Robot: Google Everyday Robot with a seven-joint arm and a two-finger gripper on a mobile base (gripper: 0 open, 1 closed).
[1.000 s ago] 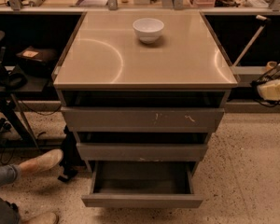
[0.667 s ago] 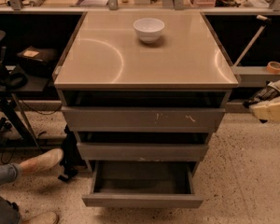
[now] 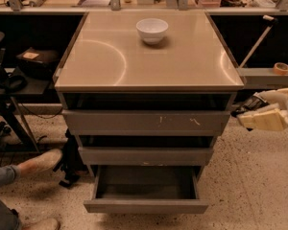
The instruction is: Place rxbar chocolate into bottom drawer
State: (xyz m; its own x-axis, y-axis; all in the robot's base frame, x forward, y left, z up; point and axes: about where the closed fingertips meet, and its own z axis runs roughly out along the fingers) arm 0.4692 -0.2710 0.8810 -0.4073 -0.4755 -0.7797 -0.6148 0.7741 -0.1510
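Observation:
My gripper [image 3: 253, 110] reaches in from the right edge, beside the cabinet at the height of its top drawer. It is shut on a small black bar with pale marks, the rxbar chocolate [image 3: 248, 104], held in the air. The bottom drawer [image 3: 146, 206] is pulled open at the foot of the cabinet, and its dark tray floor holds nothing. The gripper is above and to the right of that drawer.
A white bowl [image 3: 152, 30] stands at the back of the cabinet top [image 3: 149, 61]. Two upper drawer fronts [image 3: 146, 122] stand slightly out. A person's foot [image 3: 38, 162] lies on the floor at left. A roll of tape [image 3: 281, 68] sits on a shelf at right.
My gripper has moved down and to the left, further into view, carrying the black bar. The drawers and bowl have not moved.

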